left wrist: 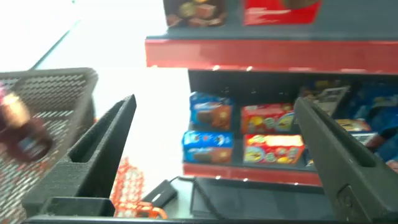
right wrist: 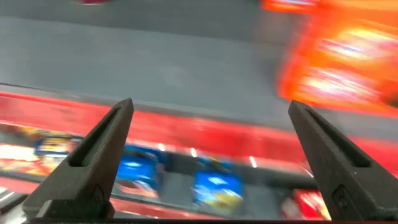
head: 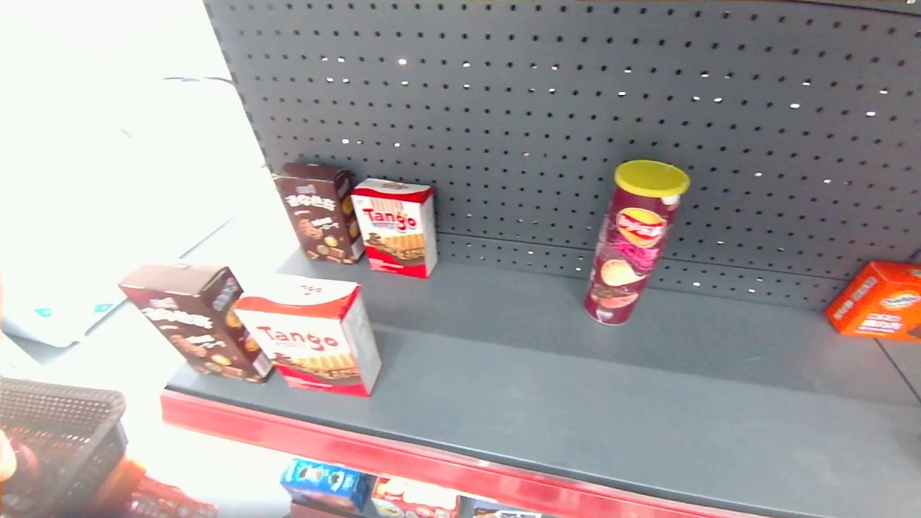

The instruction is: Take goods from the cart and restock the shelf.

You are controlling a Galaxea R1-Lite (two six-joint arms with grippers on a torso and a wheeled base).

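Note:
The grey shelf [head: 575,388] with a red front edge holds two brown boxes [head: 198,320] [head: 320,212], two red-and-white wafer boxes [head: 313,334] [head: 399,226], an upright maroon chips can [head: 633,241] with a yellow lid, and an orange box [head: 878,298] at the far right. A black mesh cart basket [head: 57,424] sits low at the left. My left gripper [left wrist: 214,102] is open beside the basket [left wrist: 50,93], which holds a blurred dark red item [left wrist: 18,134]. My right gripper [right wrist: 209,106] is open and empty, in front of the shelf's red edge [right wrist: 186,127], with the orange box [right wrist: 348,62] past it.
A pegboard wall [head: 575,93] backs the shelf. Wide bare shelf surface lies between the wafer boxes and the orange box, around the can. The lower shelf holds blue boxes [left wrist: 208,127] and red boxes [left wrist: 270,134]; blue packages [right wrist: 214,186] sit under the right gripper.

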